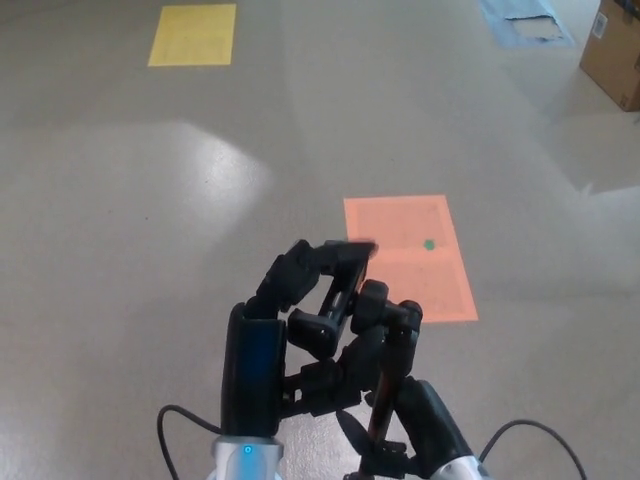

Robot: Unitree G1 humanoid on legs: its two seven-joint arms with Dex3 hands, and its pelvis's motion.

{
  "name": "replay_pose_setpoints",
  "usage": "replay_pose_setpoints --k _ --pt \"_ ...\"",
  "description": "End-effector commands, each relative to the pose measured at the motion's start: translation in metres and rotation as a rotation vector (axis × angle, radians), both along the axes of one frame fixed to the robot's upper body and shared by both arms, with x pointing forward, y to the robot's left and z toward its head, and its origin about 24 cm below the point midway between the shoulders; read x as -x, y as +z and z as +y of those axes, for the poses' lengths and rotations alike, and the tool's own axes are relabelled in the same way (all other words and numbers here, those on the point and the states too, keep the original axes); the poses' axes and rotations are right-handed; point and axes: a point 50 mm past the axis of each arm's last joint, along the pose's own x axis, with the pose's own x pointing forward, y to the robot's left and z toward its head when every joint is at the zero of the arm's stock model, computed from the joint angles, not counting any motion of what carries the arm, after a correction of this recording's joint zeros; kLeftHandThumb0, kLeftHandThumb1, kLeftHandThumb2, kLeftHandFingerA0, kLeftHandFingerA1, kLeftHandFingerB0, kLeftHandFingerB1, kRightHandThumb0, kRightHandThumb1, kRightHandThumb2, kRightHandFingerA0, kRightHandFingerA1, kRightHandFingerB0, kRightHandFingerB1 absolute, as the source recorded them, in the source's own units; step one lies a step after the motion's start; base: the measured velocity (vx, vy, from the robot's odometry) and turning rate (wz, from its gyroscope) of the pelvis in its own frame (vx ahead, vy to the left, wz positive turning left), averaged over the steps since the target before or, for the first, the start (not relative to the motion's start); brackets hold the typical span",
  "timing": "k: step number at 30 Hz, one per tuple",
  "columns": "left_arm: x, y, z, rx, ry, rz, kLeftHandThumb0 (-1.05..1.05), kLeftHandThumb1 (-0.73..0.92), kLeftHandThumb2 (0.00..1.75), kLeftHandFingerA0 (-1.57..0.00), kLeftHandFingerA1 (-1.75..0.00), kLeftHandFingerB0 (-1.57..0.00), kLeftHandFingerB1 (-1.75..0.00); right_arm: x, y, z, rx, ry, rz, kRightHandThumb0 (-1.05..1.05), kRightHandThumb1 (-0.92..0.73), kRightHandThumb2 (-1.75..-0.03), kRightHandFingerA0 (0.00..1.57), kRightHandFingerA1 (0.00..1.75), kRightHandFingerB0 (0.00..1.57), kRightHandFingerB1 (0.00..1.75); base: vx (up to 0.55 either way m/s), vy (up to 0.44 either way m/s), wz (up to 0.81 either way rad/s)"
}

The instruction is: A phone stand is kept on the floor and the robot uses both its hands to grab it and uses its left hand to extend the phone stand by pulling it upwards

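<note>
Glossy speckled floor (150, 200), matt black phone stand (345, 300), likely plastic

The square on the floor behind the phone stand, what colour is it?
Orange, with a small green dot; only the head view shows it.

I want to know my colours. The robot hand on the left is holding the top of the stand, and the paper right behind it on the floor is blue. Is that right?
Not quite. The left robot hand does hold the top of the stand, but the paper right behind it is orange, not blue. The head view shows it.
</note>
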Motion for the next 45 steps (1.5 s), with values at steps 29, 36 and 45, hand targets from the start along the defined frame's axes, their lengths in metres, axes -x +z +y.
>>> replay_pose_setpoints --k 29,36,45 --pt "-0.018 0.073 -0.021 0.005 -0.01 -0.267 -0.77 0.75 0.61 -1.08 -1.45 -0.98 -1.43 0.022 -0.015 -0.009 -0.114 -0.276 -0.021 -0.61 -0.67 -0.95 1.3 1.61 1.19 1.56 0.0 0.0 0.0" --pt "-0.029 0.151 -0.031 0.003 0.006 -0.459 -0.66 0.66 1.11 -1.28 -1.32 -1.17 -1.27 0.025 -0.024 -0.012 -0.094 -0.288 0.037 -0.39 -0.85 -0.67 1.1 1.75 1.01 1.75 0.0 0.0 0.0" --pt "0.004 0.234 -0.049 0.05 -0.072 -0.672 -0.47 0.75 0.56 -0.86 -1.75 -0.65 -1.71 0.032 -0.033 -0.017 -0.082 -0.315 0.085 -0.38 -0.85 -0.65 1.07 1.75 0.96 1.75 0.0 0.0 0.0"
